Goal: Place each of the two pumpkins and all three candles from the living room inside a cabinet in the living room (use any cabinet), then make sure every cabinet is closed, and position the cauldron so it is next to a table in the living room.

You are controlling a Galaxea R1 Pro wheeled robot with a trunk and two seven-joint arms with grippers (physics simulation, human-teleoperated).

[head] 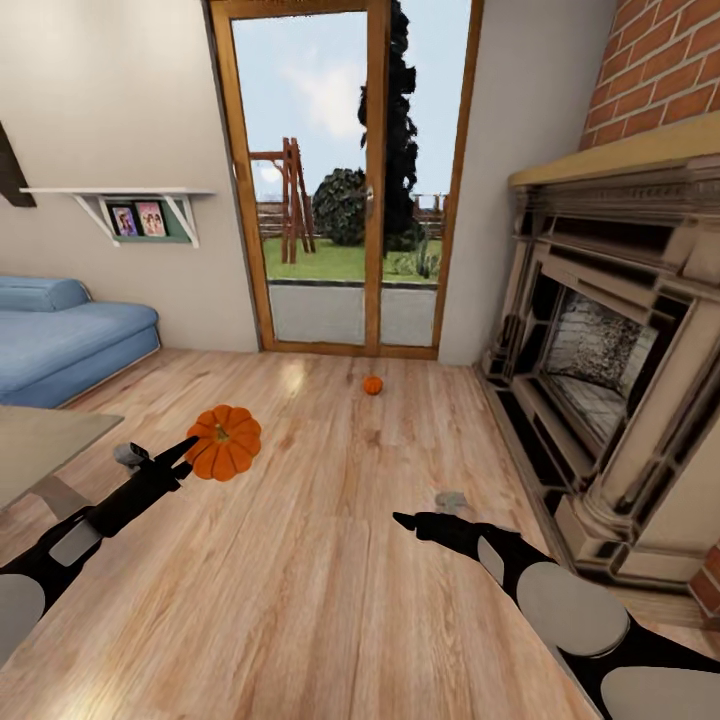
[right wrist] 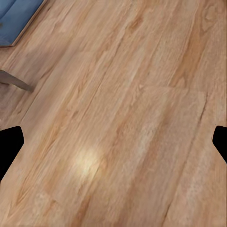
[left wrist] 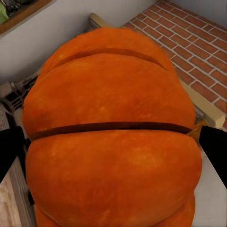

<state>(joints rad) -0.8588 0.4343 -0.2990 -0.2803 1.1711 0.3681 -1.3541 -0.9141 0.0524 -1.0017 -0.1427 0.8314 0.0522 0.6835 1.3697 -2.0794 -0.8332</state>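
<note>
Orange ribbed pumpkin (left wrist: pixel 111 137) between the dark jaws, brick beyond.

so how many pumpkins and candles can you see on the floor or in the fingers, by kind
pumpkins: 2, one held in the left fingers, one on the floor by the door
candles: 0
total: 2

I see bright daylight through the glass door (head: pixel 352 190), soft glare on the wood floor (right wrist: pixel 87 163), wide-angle stretch at head-view edges.
</note>
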